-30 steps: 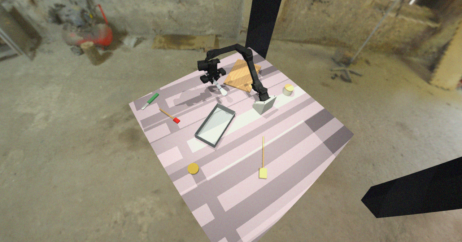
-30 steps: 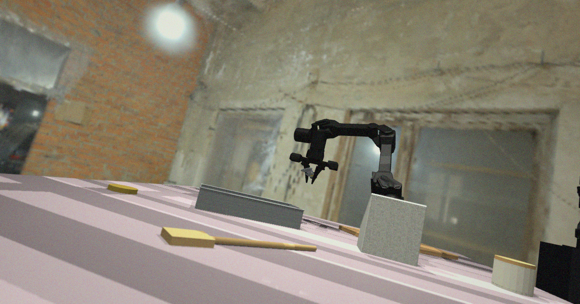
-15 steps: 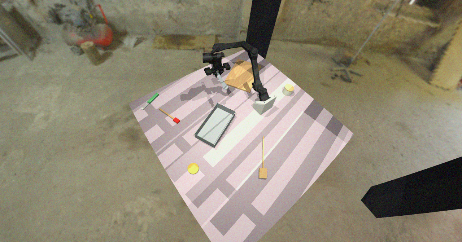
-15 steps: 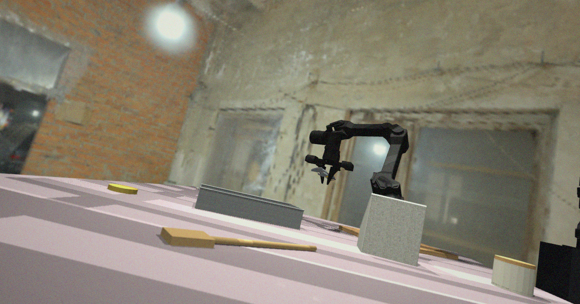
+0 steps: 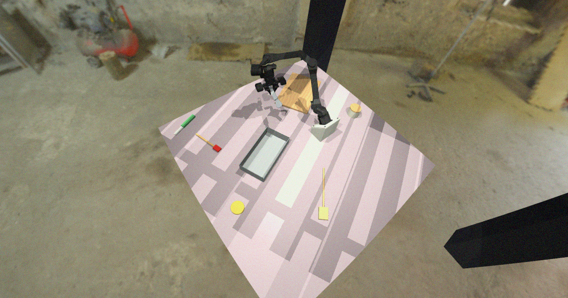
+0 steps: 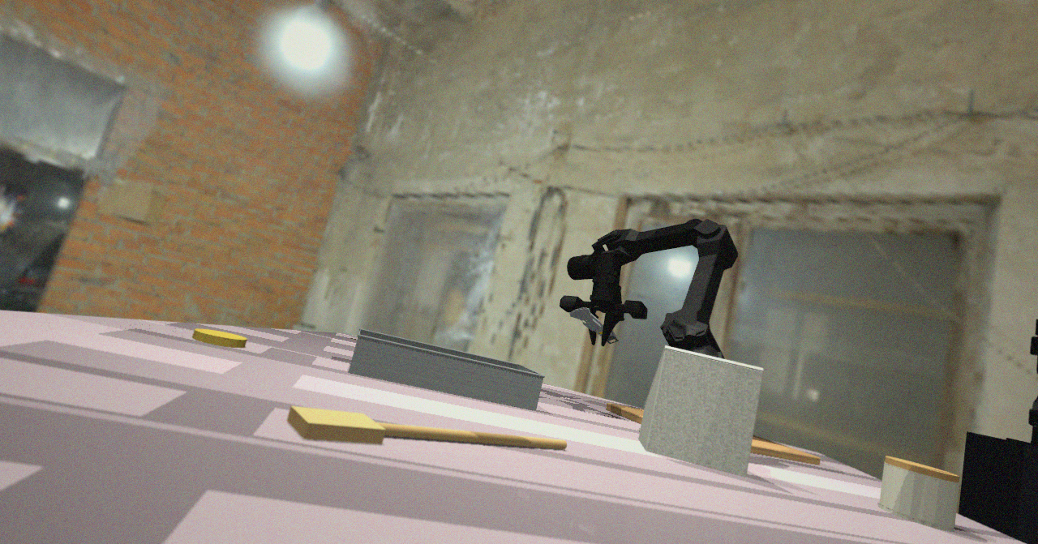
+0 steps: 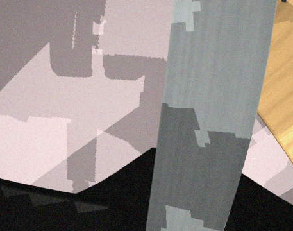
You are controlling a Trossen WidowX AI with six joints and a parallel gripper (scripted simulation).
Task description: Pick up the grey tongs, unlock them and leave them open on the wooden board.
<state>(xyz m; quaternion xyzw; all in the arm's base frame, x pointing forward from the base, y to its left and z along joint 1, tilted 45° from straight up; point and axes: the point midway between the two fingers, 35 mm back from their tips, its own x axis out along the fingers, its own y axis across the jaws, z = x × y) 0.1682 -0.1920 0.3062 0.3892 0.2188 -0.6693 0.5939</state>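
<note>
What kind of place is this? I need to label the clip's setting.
Probably a derelict building or unfinished basement: a bare brick wall, rough cracked concrete walls and a dirt floor with a red compressor. A striped table carries the arm.

1. The top view looks steeply down from high and far back, taking in the whole pink-and-grey striped worktop (image 5: 349,200)
2. The exterior view sits low at the worktop's edge, looking across it; both views share the grey rectangular roasting tin (image 5: 264,153) and the pale stone arm pedestal (image 6: 700,408)
3. The wrist view looks down, very close, along the grey metal tongs (image 7: 215,111), with the light wooden board (image 7: 284,90) at its right edge
</note>
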